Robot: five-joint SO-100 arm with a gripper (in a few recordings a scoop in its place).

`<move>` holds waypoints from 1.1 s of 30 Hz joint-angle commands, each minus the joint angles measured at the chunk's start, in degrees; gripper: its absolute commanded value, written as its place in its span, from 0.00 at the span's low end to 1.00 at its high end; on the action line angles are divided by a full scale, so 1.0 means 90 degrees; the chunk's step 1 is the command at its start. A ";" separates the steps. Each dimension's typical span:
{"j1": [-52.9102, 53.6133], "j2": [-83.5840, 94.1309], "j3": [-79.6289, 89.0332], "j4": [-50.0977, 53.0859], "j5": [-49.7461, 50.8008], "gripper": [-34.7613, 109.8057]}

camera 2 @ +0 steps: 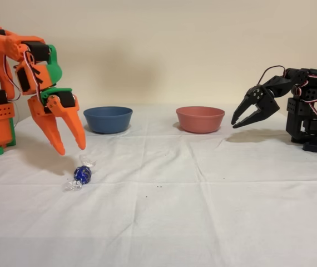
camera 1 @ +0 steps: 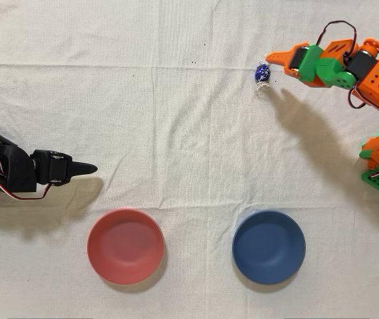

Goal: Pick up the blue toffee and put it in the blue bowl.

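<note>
My two orange plastic fingers (camera 1: 277, 57) showed from above as one tapered point beside the small round toffee in shiny dark-blue foil (camera 1: 262, 73), its tip just up and to the right of the candy, and from that angle I could not tell how far they stood apart. The toffee lay on the creased white tablecloth (camera 1: 176, 119), well apart from the round matte dark-blue bowl (camera 1: 268, 246), which sat toward the lower edge of that picture to the right of the same-sized pinkish-red bowl (camera 1: 125, 246); the idle black arm (camera 1: 23, 174) rested at the left. In the side view my gripper (camera 2: 72, 148) plainly stood spread, both tips hanging in the air just above the toffee (camera 2: 82, 174) and a little to its left, clamped on nothing. There the candy looked tiny, a glossy blue ball with clear twisted ends flaring out on either side, and the blue bowl (camera 2: 108, 119) stood farther back. I judged the risks to be these: coming down off-centre, one tip could nudge the smooth round foil and send it rolling; closing on a crinkly twisted end alone might let it slip during the carry; and a low approach could snag the cloth's folds.
</note>
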 commanded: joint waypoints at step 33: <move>-0.0195 -0.1416 -0.0176 -0.0869 -0.0117 0.50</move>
